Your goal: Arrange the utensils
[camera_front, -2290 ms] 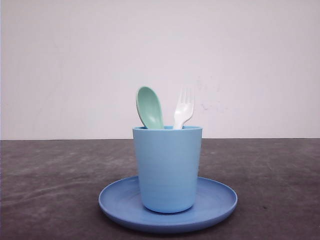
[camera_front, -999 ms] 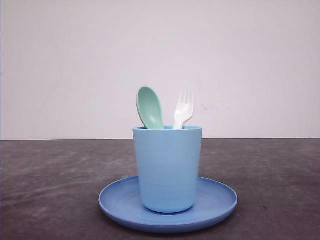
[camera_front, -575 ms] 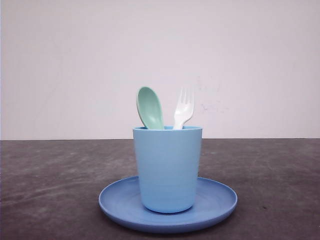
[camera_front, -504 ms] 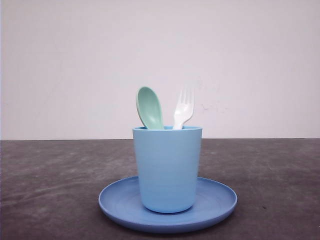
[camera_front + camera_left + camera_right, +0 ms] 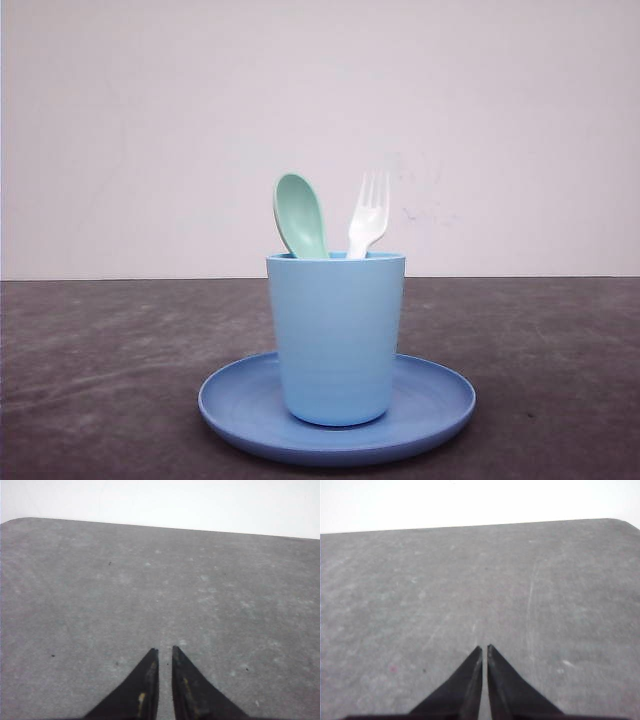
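A mint-green spoon (image 5: 300,216) and a white fork (image 5: 367,222) stand upright, heads up, inside a light blue cup (image 5: 336,338). Their handles are hidden by the cup wall. The cup stands on a round blue plate (image 5: 437,404) in the middle of the dark table. My left gripper (image 5: 164,650) hangs over bare grey tabletop, its black fingers nearly touching with nothing between them. Over another bare patch, my right gripper (image 5: 484,648) is likewise shut and holds nothing.
The far table edge (image 5: 160,526) meets a plain white wall. Grey tabletop stretches to both sides of the plate in the front view.
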Available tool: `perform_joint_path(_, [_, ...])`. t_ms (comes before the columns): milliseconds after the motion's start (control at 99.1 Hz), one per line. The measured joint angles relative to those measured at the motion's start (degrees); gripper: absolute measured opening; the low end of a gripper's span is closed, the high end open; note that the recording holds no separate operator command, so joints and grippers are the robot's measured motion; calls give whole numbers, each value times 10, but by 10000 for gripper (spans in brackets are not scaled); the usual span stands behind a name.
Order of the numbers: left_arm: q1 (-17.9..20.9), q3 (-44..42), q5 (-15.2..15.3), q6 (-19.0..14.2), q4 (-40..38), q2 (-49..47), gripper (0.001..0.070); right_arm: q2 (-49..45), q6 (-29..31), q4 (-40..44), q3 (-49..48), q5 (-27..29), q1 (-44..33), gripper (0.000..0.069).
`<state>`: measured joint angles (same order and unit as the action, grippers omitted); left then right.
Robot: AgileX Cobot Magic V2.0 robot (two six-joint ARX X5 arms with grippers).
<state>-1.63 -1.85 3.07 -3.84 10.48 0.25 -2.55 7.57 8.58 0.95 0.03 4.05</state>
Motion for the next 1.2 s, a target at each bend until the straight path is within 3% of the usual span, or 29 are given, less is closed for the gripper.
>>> perform_joint_path(1200, [0,0,0,0,0,0,23,24,-28,11,0,-1,-12,17])
